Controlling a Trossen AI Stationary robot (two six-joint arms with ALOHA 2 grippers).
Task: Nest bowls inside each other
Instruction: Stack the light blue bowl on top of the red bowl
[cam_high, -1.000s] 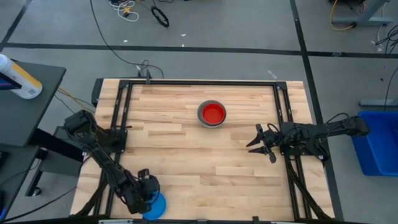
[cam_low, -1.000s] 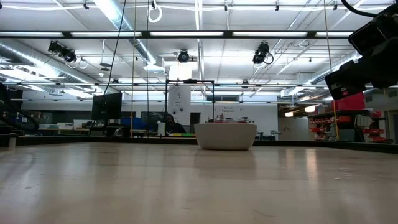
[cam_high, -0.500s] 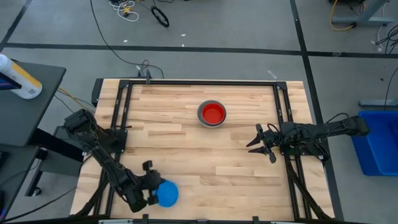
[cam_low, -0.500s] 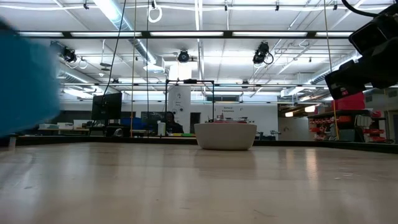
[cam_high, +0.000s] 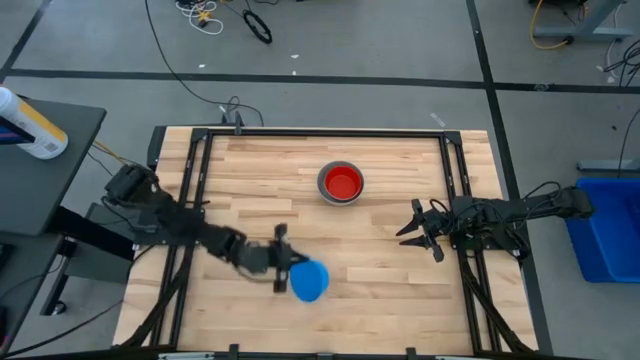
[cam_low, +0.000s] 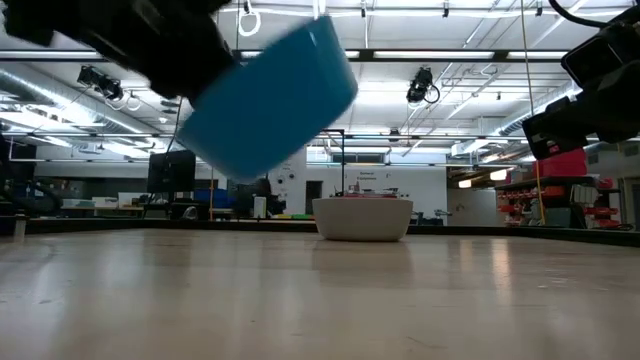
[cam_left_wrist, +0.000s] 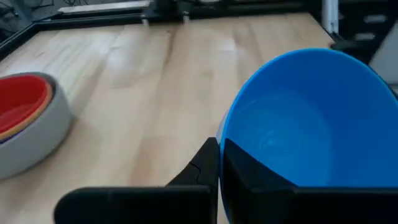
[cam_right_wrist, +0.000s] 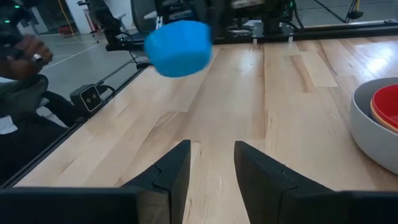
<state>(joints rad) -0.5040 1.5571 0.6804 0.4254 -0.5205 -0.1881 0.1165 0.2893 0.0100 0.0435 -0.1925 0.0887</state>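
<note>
A grey bowl stands on its base at the table's far middle, with a red bowl nested in it; the left wrist view shows a yellow rim under the red one. My left gripper is shut on a light blue bowl, held in the air near the table's middle, nearer and left of the stack. It shows large in the low view as the light blue bowl. My right gripper waits open at the right side, nothing between its fingers. My left gripper holds the light blue bowl by its rim, one finger inside the bowl and one outside against the wall. The fingers come nearly level from the table's left. The bowl is lifted clear of the table and tilted.
Black frame rails run along the table's left, far and right sides. A blue bin stands off the table to the right. A person's hand shows beyond the table in the right wrist view. Bare wood lies between the held bowl and the stack.
My left gripper has swung from the table's near left corner toward the middle, rising a little and turning, carrying the light blue bowl. The bowl, down at the near edge before, now hangs tilted above the table. The stack and my right gripper have kept still.
</note>
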